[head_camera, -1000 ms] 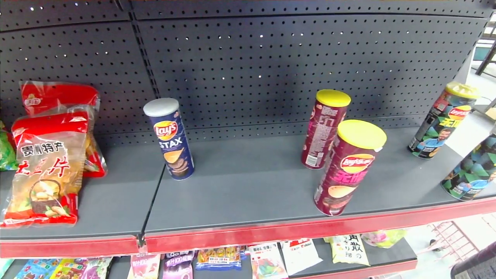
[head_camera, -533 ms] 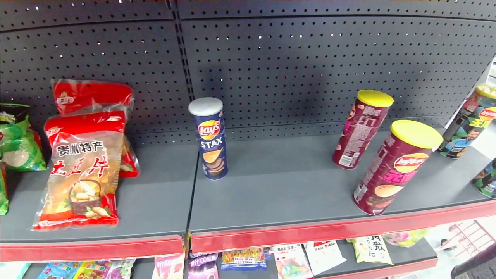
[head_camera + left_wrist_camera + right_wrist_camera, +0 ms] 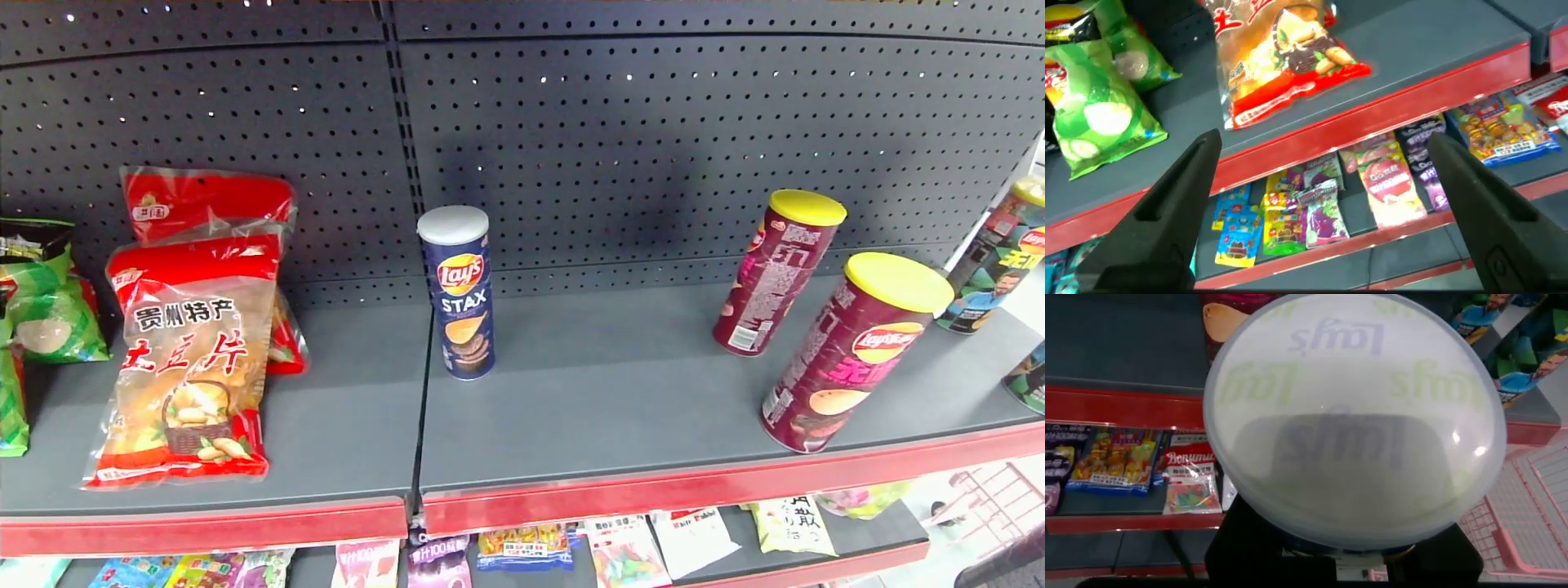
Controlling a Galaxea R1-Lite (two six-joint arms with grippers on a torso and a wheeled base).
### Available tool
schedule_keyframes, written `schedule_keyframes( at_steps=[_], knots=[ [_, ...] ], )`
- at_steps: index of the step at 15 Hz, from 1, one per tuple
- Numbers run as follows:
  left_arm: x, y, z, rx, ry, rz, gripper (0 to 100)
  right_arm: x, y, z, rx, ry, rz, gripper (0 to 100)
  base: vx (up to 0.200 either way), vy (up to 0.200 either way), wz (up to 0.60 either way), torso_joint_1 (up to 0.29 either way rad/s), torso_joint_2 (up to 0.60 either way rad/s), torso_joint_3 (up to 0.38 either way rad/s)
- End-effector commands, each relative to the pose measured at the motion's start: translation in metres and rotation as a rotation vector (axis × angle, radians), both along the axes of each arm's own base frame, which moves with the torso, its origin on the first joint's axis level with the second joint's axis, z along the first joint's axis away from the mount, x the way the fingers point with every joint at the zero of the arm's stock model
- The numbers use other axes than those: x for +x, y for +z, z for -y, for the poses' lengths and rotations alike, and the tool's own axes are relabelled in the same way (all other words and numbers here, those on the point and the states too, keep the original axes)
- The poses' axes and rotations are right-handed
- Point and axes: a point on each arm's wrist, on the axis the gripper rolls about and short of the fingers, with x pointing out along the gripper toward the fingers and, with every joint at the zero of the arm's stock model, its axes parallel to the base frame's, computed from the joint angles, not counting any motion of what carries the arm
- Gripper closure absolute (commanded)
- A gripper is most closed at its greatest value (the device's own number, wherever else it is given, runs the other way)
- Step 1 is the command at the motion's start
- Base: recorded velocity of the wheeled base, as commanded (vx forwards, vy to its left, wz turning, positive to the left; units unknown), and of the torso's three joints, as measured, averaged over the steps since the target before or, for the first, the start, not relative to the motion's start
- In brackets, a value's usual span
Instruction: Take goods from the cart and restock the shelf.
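Note:
A grey shelf board with a red front strip carries an upright blue chips can with a grey lid near the middle. Two maroon cans with yellow lids stand to its right. In the right wrist view a chips can with a translucent white lid points its lid at the camera, with my right gripper shut on it below. My left gripper hangs open with nothing in it, in front of the shelf's red edge.
Red bags of potato slices and green bags lie at the shelf's left. Green-black cans stand at the far right. Small packets fill the lower shelf. A pink cart is below right. Free board lies between the blue and maroon cans.
The whole head picture has shifted to the right, so the camera has turned left. The goods on the shelf stand as before.

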Motion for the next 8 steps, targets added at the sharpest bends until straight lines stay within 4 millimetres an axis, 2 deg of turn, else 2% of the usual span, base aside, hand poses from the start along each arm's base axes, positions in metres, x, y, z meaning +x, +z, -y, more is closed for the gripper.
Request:
schedule_keyframes(
  at_steps=[1, 6, 8],
  knots=[
    [-0.0002, -0.0002, 0.0, 0.001, 0.001, 0.001, 0, -0.0011, -0.0002, 0.0, -0.001, 0.001, 0.007, 100, 0.0, 0.0, 0.6, 0.002, 0.0, -0.002],
    [-0.0004, -0.0002, 0.0, 0.001, 0.001, 0.003, 0, -0.0014, -0.0049, 0.0001, -0.003, 0.001, -0.003, 100, 0.0, 0.0, 0.6, 0.006, 0.0, 0.001],
    [-0.0004, -0.0002, 0.0, 0.001, 0.001, 0.003, 0, -0.0035, -0.0062, 0.0001, -0.003, 0.003, 0.006, 100, 0.0, 0.0, 0.0, 0.0, 0.0, 0.0]
  ],
)
